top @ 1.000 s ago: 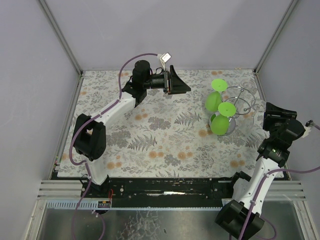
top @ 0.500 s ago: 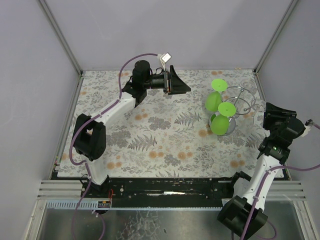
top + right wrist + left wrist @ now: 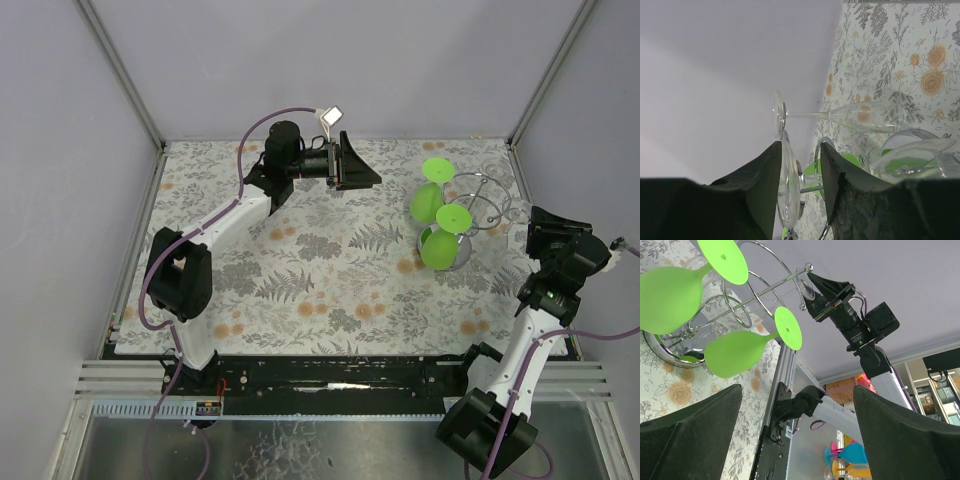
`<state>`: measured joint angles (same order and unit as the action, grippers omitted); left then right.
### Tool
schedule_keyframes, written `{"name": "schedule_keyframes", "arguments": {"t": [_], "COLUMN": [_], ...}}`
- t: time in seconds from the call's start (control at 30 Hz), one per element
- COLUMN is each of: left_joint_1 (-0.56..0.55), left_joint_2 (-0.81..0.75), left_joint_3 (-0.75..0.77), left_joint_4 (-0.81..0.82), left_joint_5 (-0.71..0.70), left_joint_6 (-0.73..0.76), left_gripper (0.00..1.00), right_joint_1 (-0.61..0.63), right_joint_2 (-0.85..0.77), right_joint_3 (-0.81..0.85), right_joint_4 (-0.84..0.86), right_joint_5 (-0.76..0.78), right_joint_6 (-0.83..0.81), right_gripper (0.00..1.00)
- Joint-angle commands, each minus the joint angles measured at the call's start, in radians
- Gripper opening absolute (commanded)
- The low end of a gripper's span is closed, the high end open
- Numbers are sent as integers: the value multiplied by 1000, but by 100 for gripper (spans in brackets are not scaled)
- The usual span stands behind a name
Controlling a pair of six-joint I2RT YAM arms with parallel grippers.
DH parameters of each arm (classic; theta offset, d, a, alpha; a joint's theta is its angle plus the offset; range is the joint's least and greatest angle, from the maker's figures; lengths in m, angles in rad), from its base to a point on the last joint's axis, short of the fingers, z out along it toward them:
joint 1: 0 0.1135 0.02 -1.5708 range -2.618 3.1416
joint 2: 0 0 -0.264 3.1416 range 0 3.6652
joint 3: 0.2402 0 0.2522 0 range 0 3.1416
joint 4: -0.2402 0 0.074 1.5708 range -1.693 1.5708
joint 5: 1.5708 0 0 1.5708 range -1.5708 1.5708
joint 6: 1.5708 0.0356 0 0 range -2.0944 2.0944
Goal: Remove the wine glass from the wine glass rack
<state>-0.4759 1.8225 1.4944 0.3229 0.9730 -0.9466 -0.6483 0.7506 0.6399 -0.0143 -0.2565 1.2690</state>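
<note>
The wine glass rack [image 3: 480, 205], silver wire loops on a ring base, stands at the far right of the flowered table [image 3: 300, 280]. A green glass [image 3: 440, 248] hangs tilted on its near left side, with a second green glass [image 3: 428, 200] just behind it. The right gripper [image 3: 800, 160] is just beside the rack. Its fingers are a little apart, with the thin foot of a clear wine glass [image 3: 785, 190] between them; whether they touch it cannot be told. Farther back, the left gripper [image 3: 797, 390] is spread wide and empty.
</note>
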Motion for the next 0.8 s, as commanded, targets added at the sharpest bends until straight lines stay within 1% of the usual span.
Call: {"name": "schedule_keyframes", "arguments": {"t": [0.0,0.07,0.27,0.37,0.4,0.77], "left_joint_1": [5,6,4,6,6,5], "left_joint_2": [-7,-6,0,2,2,5], "left_joint_3": [-6,-7,-6,-6,-7,-8], "left_joint_4": [82,85,92,93,93,95], "left_joint_5": [22,22,25,28,28,39], "left_joint_6": [-9,-12,-18,-21,-21,-23], "left_gripper": [91,91,91,91,91,91], "right_joint_1": [-3,-2,-3,-2,-2,-3], "right_joint_2": [-3,-5,-12,-17,-19,-46], "right_joint_3": [1,-1,-2,-2,-2,4], "right_joint_4": [54,55,49,42,40,71], "right_joint_5": [-21,-19,-8,2,4,27], "right_joint_6": [9,9,10,9,10,21], "right_gripper": [42,37,13,2,0,0]}}
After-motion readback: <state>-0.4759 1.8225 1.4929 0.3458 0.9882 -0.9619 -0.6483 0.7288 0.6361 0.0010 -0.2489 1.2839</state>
